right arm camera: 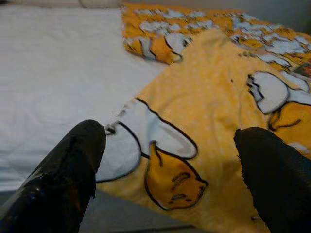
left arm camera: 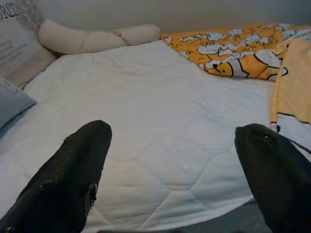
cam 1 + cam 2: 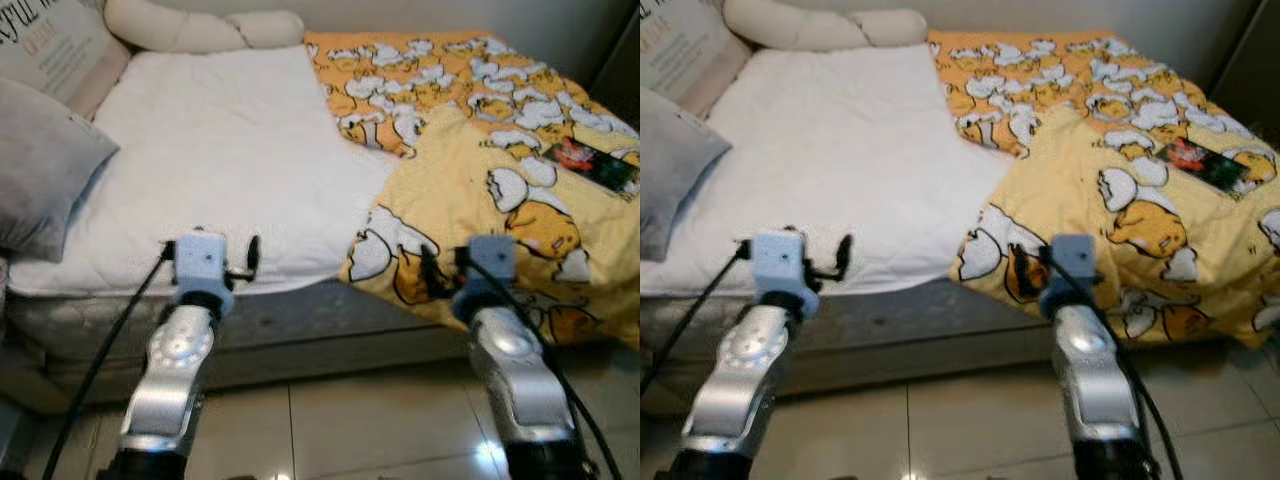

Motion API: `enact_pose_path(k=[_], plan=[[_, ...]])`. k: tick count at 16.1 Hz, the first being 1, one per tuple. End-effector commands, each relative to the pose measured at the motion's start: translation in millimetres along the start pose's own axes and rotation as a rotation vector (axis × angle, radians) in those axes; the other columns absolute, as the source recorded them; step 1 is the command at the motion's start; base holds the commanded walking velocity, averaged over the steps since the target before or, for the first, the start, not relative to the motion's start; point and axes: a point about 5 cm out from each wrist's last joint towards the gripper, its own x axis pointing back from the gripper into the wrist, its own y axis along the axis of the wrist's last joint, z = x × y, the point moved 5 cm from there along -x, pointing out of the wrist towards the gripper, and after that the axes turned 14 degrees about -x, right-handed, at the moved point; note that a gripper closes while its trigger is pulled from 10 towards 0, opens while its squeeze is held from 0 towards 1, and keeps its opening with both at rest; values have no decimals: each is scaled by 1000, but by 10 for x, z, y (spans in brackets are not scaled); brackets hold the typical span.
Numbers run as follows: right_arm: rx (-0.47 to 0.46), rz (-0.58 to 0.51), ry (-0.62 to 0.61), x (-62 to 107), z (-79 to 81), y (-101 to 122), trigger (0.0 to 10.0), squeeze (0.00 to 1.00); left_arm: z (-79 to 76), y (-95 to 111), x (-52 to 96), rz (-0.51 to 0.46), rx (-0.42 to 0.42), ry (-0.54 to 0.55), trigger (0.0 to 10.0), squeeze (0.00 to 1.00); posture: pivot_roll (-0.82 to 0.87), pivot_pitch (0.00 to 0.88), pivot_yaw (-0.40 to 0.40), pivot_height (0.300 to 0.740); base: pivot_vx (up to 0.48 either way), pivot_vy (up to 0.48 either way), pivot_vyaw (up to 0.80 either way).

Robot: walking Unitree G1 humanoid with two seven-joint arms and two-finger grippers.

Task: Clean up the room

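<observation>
Hovering at the bed (image 3: 230,150) edge, left end effector (image 2: 175,174) and right end effector (image 1: 170,170) both spread apart, holding nothing. Risking a shallow pinch on the yellow blanket (image 3: 470,190), which is overhanging and likely sliding to the floor.

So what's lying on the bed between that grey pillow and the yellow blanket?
Just bare white mattress pad between the grey pillow and yellow blanket, seen in the left eye view.

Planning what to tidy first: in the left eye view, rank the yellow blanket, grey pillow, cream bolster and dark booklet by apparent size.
1. yellow blanket
2. grey pillow, partly cut off by the frame
3. cream bolster, farther from the camera, so its rank against the pillow is unsure
4. dark booklet
</observation>
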Motion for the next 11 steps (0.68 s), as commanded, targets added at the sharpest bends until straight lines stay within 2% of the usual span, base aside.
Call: enact_pose_path(k=[1,3,6,11], plan=[[4,-2,-17,-4,-46,20,10000,0,11,35,-11,-13,-1,4,10000,494,-22,0,0,740,330,0,-800],[0,-2,-30,-14,-75,22,10000,0,-29,31,-6,-10,-10,-7,10000,494,-15,0,-4,740,336,0,0],[23,7,-2,-27,-12,-1,10000,0,-35,32,-9,-11,-12,-13,10000,494,-16,0,-5,740,336,0,0],[12,8,-19,-27,-50,-5,10000,0,-44,26,-15,-11,-18,-24,10000,502,-17,0,1,740,337,0,0]])
